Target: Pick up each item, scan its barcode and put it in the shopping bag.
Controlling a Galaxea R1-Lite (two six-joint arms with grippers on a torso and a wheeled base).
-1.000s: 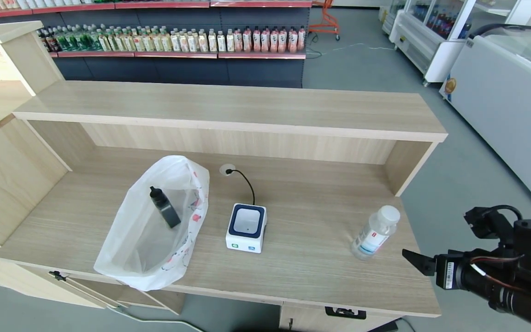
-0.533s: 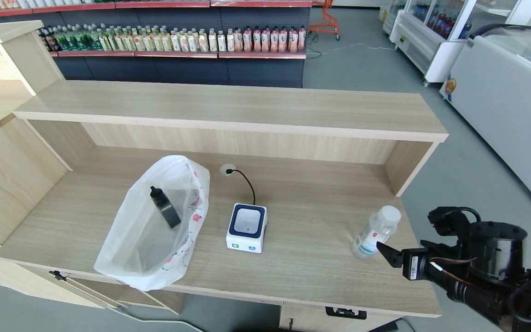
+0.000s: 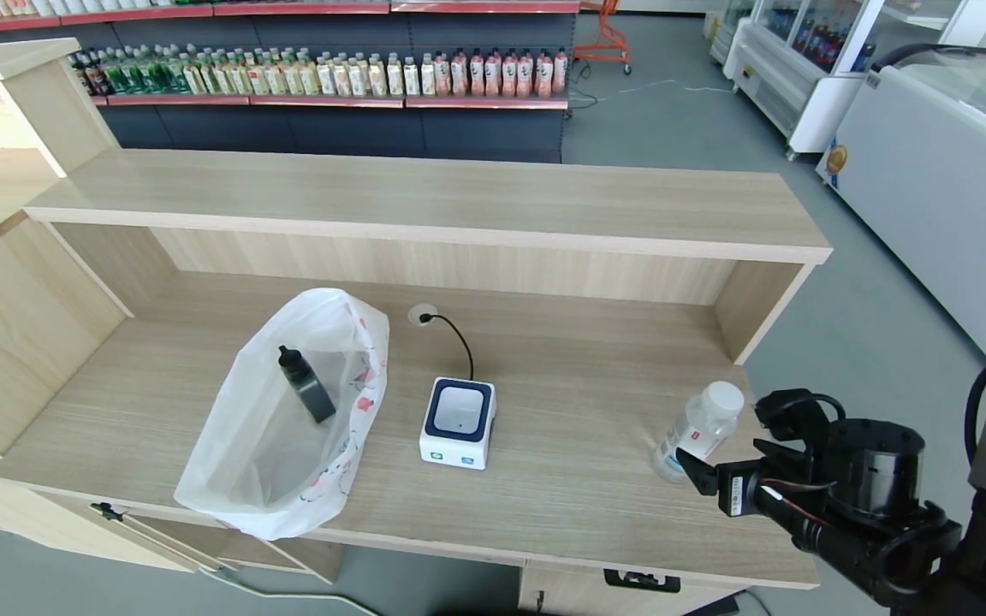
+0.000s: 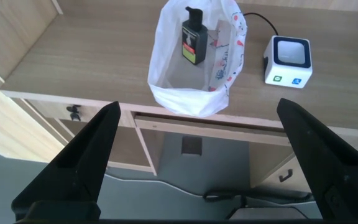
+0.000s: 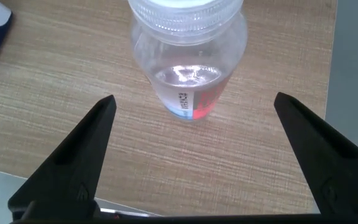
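Note:
A clear bottle [image 3: 698, 432] with a white cap and a red and blue label stands near the counter's right end. My right gripper [image 3: 720, 462] is open just in front of it at the counter's edge. In the right wrist view the bottle [image 5: 188, 68] sits beyond the gap of the right gripper [image 5: 191, 106], untouched. The white shopping bag [image 3: 288, 419] lies open on the left with a black pump bottle [image 3: 305, 385] inside. The white and blue barcode scanner [image 3: 457, 421] sits mid-counter. My left gripper [image 4: 199, 109] is open, off the counter's front, facing the bag [image 4: 166, 84] and scanner [image 4: 288, 59].
The wooden counter [image 3: 561, 479] has a raised back shelf [image 3: 424, 201] and side walls. The scanner's black cable [image 3: 457, 335] runs to a hole at the back. Drawers with dark handles [image 3: 640, 580] sit under the front edge. Store shelves and freezers stand behind.
My right gripper has moved left along the counter's front edge, closing in on the clear bottle. The bottle, bag and scanner stay put.

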